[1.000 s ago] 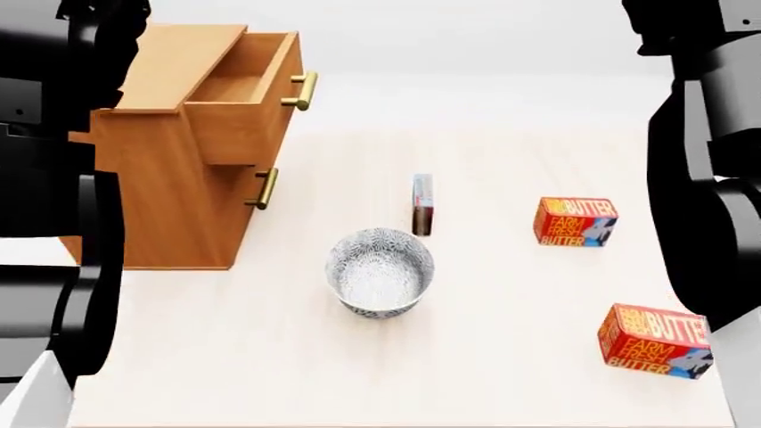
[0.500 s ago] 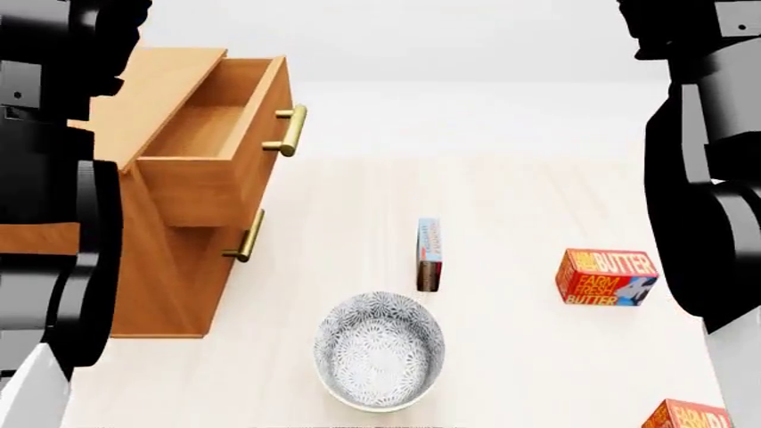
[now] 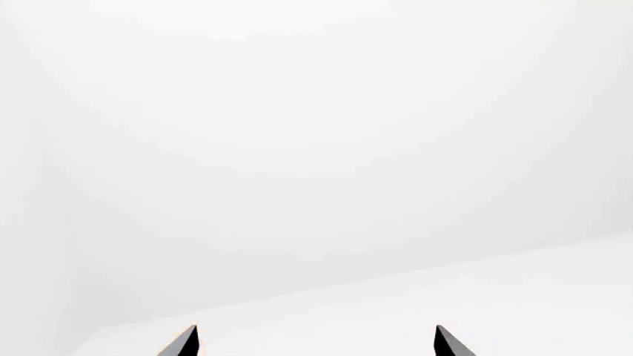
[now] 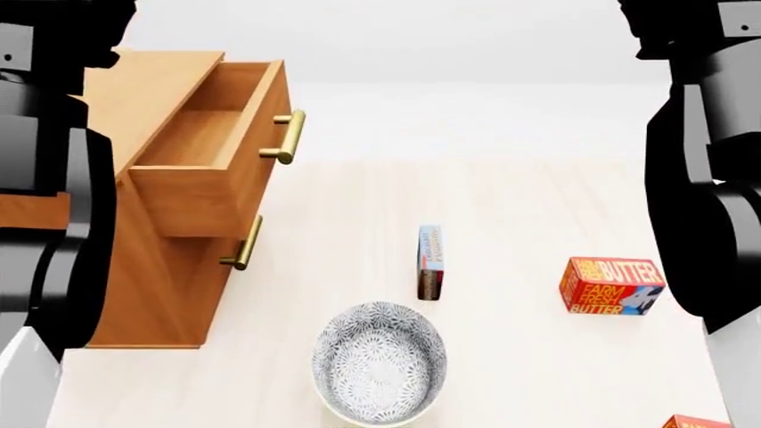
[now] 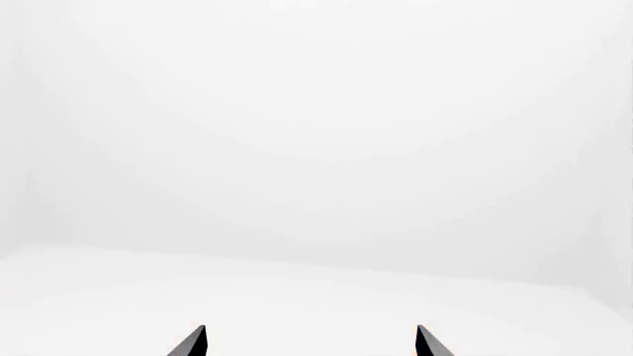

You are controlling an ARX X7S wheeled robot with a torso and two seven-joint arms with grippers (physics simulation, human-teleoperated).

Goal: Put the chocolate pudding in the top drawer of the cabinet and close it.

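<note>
Left wrist view: left gripper [image 3: 314, 343], only two dark tips in sight, set wide apart, nothing between them; blank white surroundings, no task item visible. Right wrist view: right gripper [image 5: 308, 341], likewise two dark tips spread wide, holding nothing; white background only. Head view: cabinet [image 4: 143, 267] at the left on the pale table [image 4: 535, 205]; top drawer [image 4: 202, 156] pulled out, interior bare wood, brass handle facing the middle of the table. Chocolate pudding [image 4: 429, 261] standing on a narrow edge near the table's centre, well apart from the cabinet, just beyond the patterned bowl [image 4: 378, 361]; long axis running away from the robot toward the far side of the table, light blue edge up, broad faces turned left and right. Butter box [image 4: 612, 285] to the right, a second butter box [image 4: 696, 422] barely showing at the lower edge. Black arms at both margins, jaws out of this view. Risks, as judged: thin box on edge likely to topple or skid if the jaws close off-centre or across the long axis; bowl close by, liable to be knocked on approach; drawer front liable to catch the box if carried too low; butter box easily taken in error.
</note>
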